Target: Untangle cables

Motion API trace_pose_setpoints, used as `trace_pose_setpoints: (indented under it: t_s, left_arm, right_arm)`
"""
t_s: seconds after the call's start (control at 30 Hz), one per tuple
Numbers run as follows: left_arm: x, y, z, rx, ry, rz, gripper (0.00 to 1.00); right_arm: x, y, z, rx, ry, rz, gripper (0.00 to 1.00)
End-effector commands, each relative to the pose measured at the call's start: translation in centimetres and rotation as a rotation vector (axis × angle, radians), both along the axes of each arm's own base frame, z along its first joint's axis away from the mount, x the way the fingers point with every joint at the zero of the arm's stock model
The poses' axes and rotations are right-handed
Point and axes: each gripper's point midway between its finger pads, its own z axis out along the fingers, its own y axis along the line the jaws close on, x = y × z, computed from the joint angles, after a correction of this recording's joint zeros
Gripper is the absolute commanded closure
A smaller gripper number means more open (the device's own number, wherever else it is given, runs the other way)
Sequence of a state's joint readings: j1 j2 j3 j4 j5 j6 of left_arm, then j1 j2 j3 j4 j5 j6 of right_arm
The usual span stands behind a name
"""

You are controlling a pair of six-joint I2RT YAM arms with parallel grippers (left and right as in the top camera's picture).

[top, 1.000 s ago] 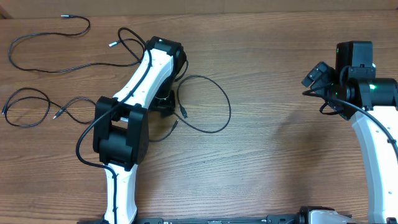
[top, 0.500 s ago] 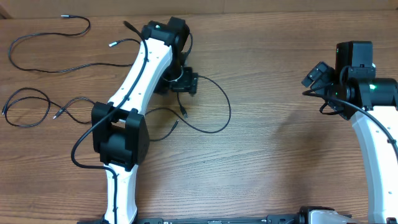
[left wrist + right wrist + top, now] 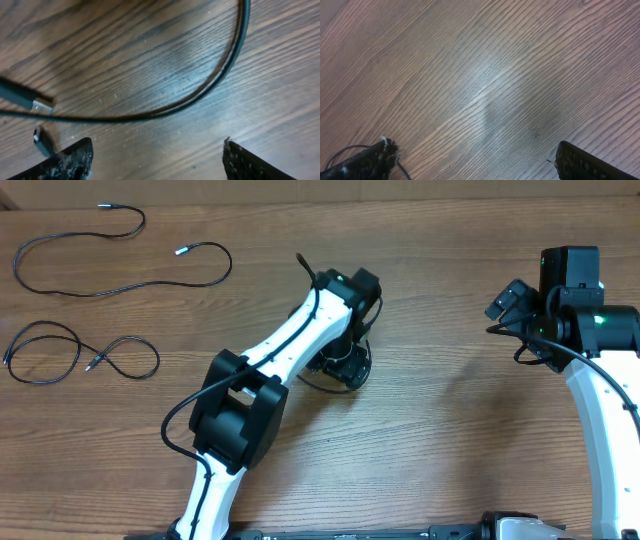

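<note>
Left gripper [image 3: 157, 155] wide open, empty, low over a cable [image 3: 227, 67] loop. Closing here may snag the plug ends [image 3: 42, 106] beside one finger and knot the strands.

On the surface [image 3: 450, 430] I have two cables far to the left, the rear cable [image 3: 80, 285] behind the front cable [image 3: 80, 360]. Well to their right, near the middle, my left claw [image 3: 345, 368] hangs over a third cable [image 3: 220, 75]. My right claw [image 3: 507, 300] sits far right.
</note>
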State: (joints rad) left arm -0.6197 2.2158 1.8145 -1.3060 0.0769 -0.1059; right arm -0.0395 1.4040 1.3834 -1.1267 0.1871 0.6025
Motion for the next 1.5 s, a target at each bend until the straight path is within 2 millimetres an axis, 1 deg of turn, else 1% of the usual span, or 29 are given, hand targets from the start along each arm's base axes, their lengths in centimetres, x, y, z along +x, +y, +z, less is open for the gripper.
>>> trace_pose_setpoints:
  t_s: [0.0,0.07,0.13,0.27,0.37,0.47,0.5,0.53,0.57,0.6,0.7,0.73,0.9,0.97,1.07,1.13,1.2,1.27,1.3,1.33,1.37,1.4,1.43,1.47]
  left_arm:
    - [0.5,-0.6,-0.6,-0.003,-0.052,-0.063,0.18]
    - [1.0,-1.3,-1.0,-0.029,-0.082,-0.086,0.21]
    - [0.9,-1.6,-1.5,-0.045,-0.084,-0.125,0.25]
    - [-0.4,-1.6,-3.0,-0.038,-0.058,-0.154,0.25]
    - [-1.5,-1.6,-4.8,-0.035,-0.051,-0.179,0.27]
    - [-2.2,-1.7,-5.3,-0.034,-0.04,-0.213,0.28]
    - [-2.4,-1.8,-5.5,-0.027,-0.043,-0.222,0.31]
    - [-2.4,-1.7,-5.6,-0.017,-0.051,-0.227,0.37]
    - [-2.1,-1.6,-5.6,0.002,-0.068,-0.229,0.52]
    - [-1.9,-1.4,-5.6,0.012,-0.078,-0.223,0.62]
    - [-1.1,-1.1,-5.6,0.043,-0.118,-0.174,0.85]
    - [-1.0,-1.1,-5.6,0.043,-0.121,-0.163,0.95]
    - [-1.3,-1.2,-5.6,0.036,-0.109,-0.152,0.96]
    - [-1.4,-1.1,-5.0,0.047,-0.097,-0.139,0.96]
    - [-0.9,-1.4,-2.9,0.057,-0.1,-0.059,0.96]
    - [0.0,-2.1,-0.9,0.042,-0.124,-0.019,0.96]
    - [1.9,-3.7,3.8,-0.026,-0.205,0.014,0.96]
    - [2.8,-4.4,6.9,-0.077,-0.26,0.021,0.96]
    - [3.4,-4.8,9.3,-0.121,-0.305,0.028,0.95]
    - [3.8,-5.0,11.2,-0.16,-0.34,0.036,0.95]
    - [4.1,-5.1,13.0,-0.195,-0.372,0.046,0.96]
    - [4.3,-4.9,14.2,-0.215,-0.393,0.056,0.96]
    - [4.6,-4.5,16.1,-0.245,-0.429,0.087,0.96]
    - [4.8,-3.9,17.4,-0.265,-0.454,0.115,0.96]
  right_arm:
    - [0.0,-0.1,-0.1,-0.002,0.002,-0.002,0.0]
    - [0.0,-0.1,-0.1,-0.002,0.001,-0.002,0.0]
    - [0.0,-0.1,-0.1,-0.002,0.001,-0.002,0.0]
    - [0.0,-0.1,-0.1,-0.002,0.002,-0.002,0.0]
    - [0.0,-0.1,-0.1,-0.002,0.002,-0.002,0.0]
    - [0.0,-0.1,-0.1,-0.002,0.002,-0.003,0.0]
    - [0.0,-0.1,-0.1,-0.002,0.002,-0.002,0.0]
    - [0.0,-0.1,-0.1,-0.002,0.002,-0.002,0.0]
    - [0.0,-0.1,-0.1,-0.002,0.002,-0.002,0.0]
    - [0.0,-0.1,-0.1,-0.002,0.002,-0.002,0.0]
    - [0.0,-0.1,-0.1,-0.002,0.002,-0.003,0.0]
    - [0.0,-0.1,-0.1,-0.002,0.002,-0.002,0.0]
    - [0.0,-0.1,-0.1,-0.002,0.002,-0.002,0.0]
    - [0.0,-0.1,-0.1,-0.002,0.002,-0.003,0.0]
    - [0.0,-0.1,-0.1,-0.002,0.001,-0.002,0.0]
    - [0.0,-0.1,-0.1,-0.002,0.002,-0.002,0.0]
    - [0.0,-0.1,-0.1,-0.002,0.002,-0.002,0.0]
    - [0.0,-0.1,-0.1,-0.002,0.002,-0.003,0.0]
    - [0.0,-0.1,-0.1,-0.002,0.001,-0.002,0.0]
    - [0.0,-0.1,-0.1,-0.002,0.002,-0.002,0.0]
    - [0.0,-0.1,-0.1,-0.002,0.001,-0.003,0.0]
    - [0.0,-0.1,-0.1,-0.002,0.002,-0.002,0.0]
    - [0.0,-0.1,-0.1,-0.002,0.002,-0.003,0.0]
    - [0.0,-0.1,-0.1,-0.002,0.002,-0.002,0.0]
